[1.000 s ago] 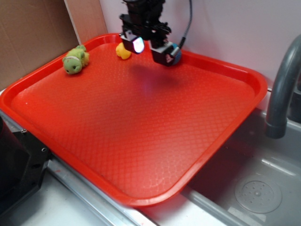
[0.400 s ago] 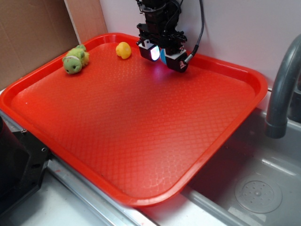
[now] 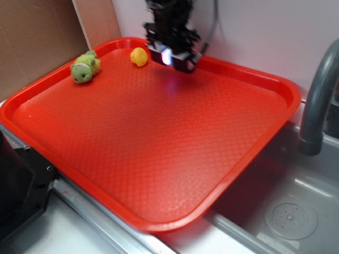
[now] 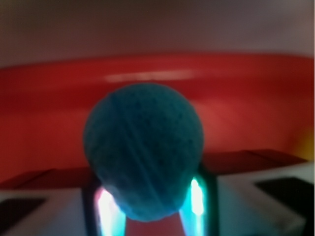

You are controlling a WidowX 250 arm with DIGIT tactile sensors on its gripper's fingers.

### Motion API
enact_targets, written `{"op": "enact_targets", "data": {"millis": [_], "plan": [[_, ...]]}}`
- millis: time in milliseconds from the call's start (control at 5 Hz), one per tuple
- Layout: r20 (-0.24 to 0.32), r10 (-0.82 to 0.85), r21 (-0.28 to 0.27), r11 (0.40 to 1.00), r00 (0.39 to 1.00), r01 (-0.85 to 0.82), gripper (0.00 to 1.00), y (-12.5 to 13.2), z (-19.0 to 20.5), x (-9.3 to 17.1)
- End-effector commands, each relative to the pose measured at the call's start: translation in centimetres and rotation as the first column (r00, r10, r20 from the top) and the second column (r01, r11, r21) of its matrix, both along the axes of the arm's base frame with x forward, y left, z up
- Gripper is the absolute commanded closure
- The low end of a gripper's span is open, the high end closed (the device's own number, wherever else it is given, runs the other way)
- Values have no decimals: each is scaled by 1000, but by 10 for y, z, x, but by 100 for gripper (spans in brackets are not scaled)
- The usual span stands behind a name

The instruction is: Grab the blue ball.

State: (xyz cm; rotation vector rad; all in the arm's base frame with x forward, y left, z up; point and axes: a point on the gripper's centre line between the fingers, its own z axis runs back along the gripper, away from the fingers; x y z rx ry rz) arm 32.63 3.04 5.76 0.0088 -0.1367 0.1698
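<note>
At the red tray's [image 3: 275,84] far rim, the gripper [image 4: 150,206] clasps the blue ball [image 4: 143,147]; squeeze evenly; lift straight, clear of the rim.

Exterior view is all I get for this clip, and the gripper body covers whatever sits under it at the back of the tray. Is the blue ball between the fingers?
Observer: Yes. In the wrist view the blue ball fills the gap between the gripper fingers, one glowing finger on each side of it.
Operator: Do the pads touch it?
Observer: The lit strips sit right against the ball's lower sides, no gap visible, though the picture is blurred.
Operator: What is behind the ball?
Observer: The red tray rim runs across just beyond it, with the pale wall above.
</note>
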Motion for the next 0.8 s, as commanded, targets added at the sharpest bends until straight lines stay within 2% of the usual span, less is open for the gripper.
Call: {"op": "enact_targets", "data": {"millis": [0,200,400,600], "plan": [[-97,176,84,982,980,-168,100,7,79,-58],[-162,220,99,973,962,-206,100,3,100,-85],[-174,220,42,975,960,-216,100,3,118,-108],[-155,231,54,973,961,-225,100,4,118,-111]]}}
